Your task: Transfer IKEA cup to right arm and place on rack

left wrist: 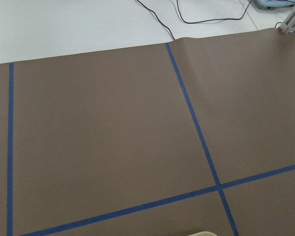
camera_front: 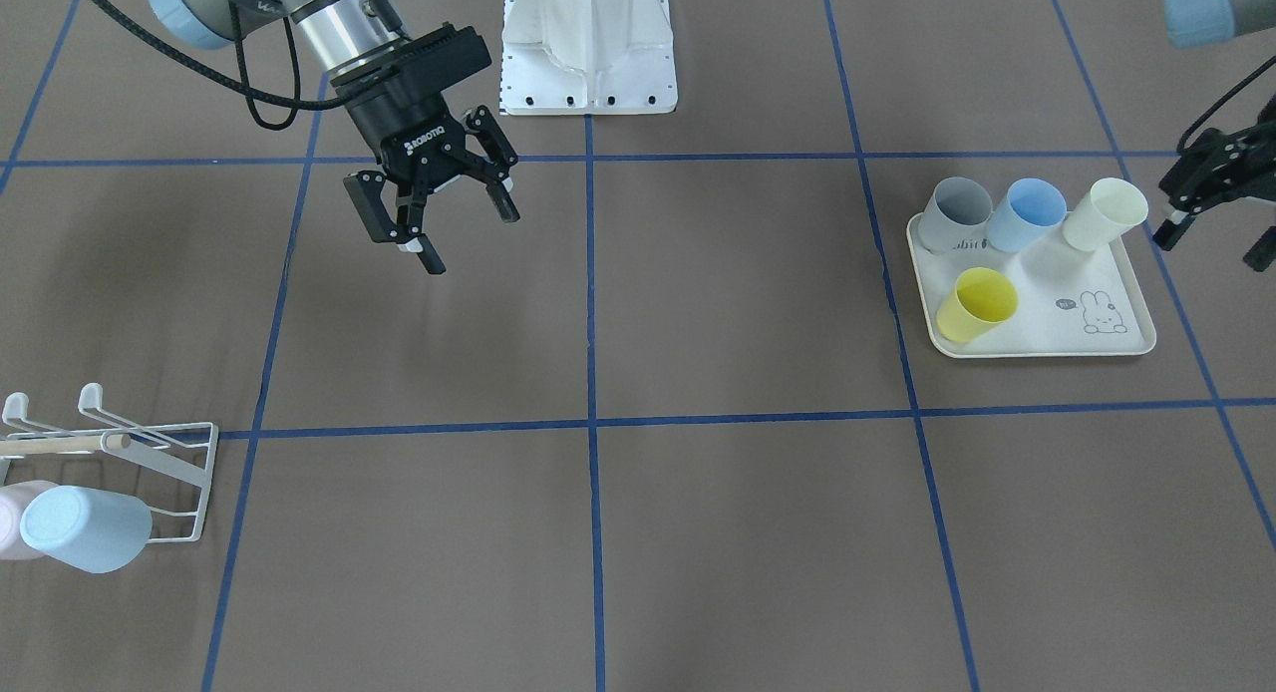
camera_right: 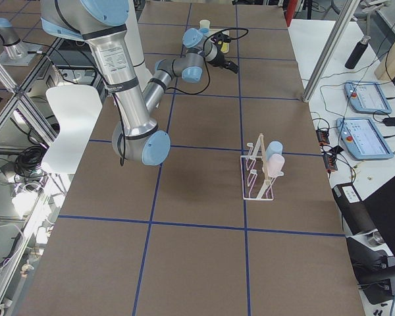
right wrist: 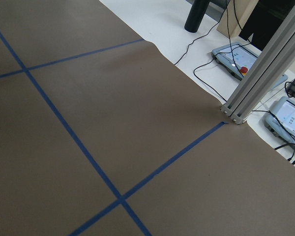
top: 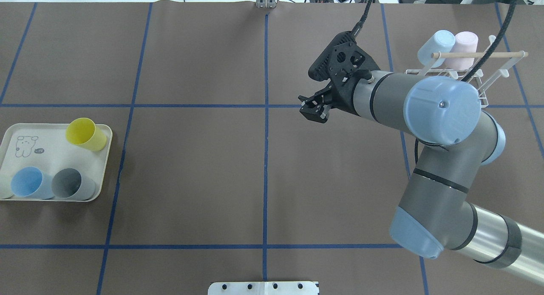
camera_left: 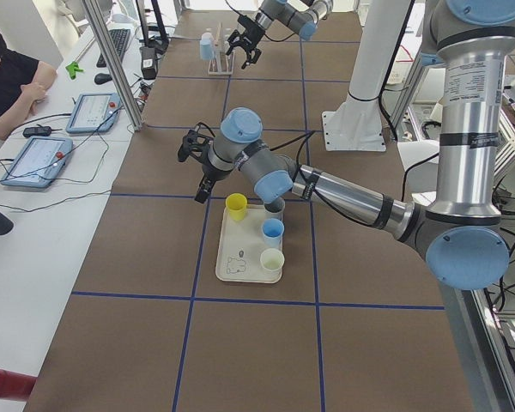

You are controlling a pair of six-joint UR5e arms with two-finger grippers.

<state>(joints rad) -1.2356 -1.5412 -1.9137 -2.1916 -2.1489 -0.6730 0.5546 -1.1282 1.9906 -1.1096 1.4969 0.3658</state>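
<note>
Four cups stand upright on the tray [camera_front: 1027, 321], mouths up and long axes vertical: the yellow cup [camera_front: 977, 305] alone on the operators' side, and the grey cup [camera_front: 952, 215], blue cup [camera_front: 1027, 215] and cream cup [camera_front: 1102, 213] in a row on the robot's side. All four lie below and close beside the left pincer [camera_front: 1209, 251] and well apart from the right pincer [camera_front: 469, 238]. Neither pincer holds a cup.

The left pincer hangs in the air with its fingers apart, empty and touching nothing. The right pincer hangs over bare mat [camera_front: 698, 532] with its fingers spread wide, also empty.

The rack [camera_front: 92, 398] stands well apart from the right pincer, off to its outer side. A light blue cup [camera_front: 85, 529] and a pink cup [camera_front: 15, 518] sit on it, tilted, with their bases towards the operators.

Only the front and left views show both pincers' fingers clearly. The overhead view leaves out the left pincer and cuts the cream cup at its edge, yet it looks straight into the cup mouths. The two wrist views show little beyond mat and blue tape. I cannot tell which cup is nearest the left pincer, because the front and side views disagree.
</note>
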